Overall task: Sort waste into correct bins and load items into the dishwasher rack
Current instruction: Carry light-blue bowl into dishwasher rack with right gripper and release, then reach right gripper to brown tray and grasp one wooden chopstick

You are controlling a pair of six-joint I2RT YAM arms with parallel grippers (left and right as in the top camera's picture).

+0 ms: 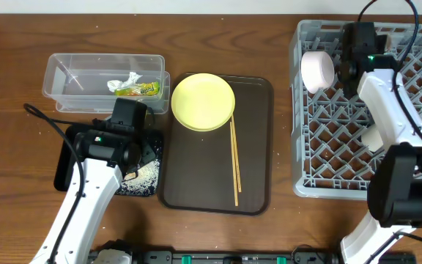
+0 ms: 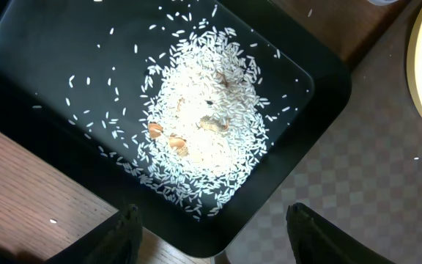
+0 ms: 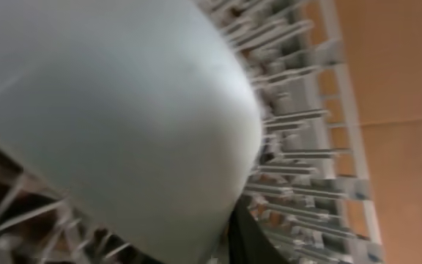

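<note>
The clear tub (image 1: 64,77) holds the white tissue (image 1: 127,82) and the green-and-orange wrapper (image 1: 139,90). The black tray (image 1: 64,170) holds rice scraps (image 1: 146,174), which also show in the left wrist view (image 2: 204,125). My left gripper (image 2: 215,235) is open and empty above that tray's corner (image 2: 299,110); it also shows in the overhead view (image 1: 132,150). The yellow plate (image 1: 203,101) and the chopsticks (image 1: 234,161) lie on the brown serving tray. My right gripper (image 1: 343,70) is shut on a pale bowl (image 1: 317,71) tilted over the grey rack (image 1: 299,110). The bowl fills the right wrist view (image 3: 123,110).
The dark brown serving tray (image 1: 196,176) lies between the black tray and the rack. A small white cup (image 1: 372,138) sits in the rack beside my right arm. The rack's pegs (image 3: 299,169) stand close behind the bowl.
</note>
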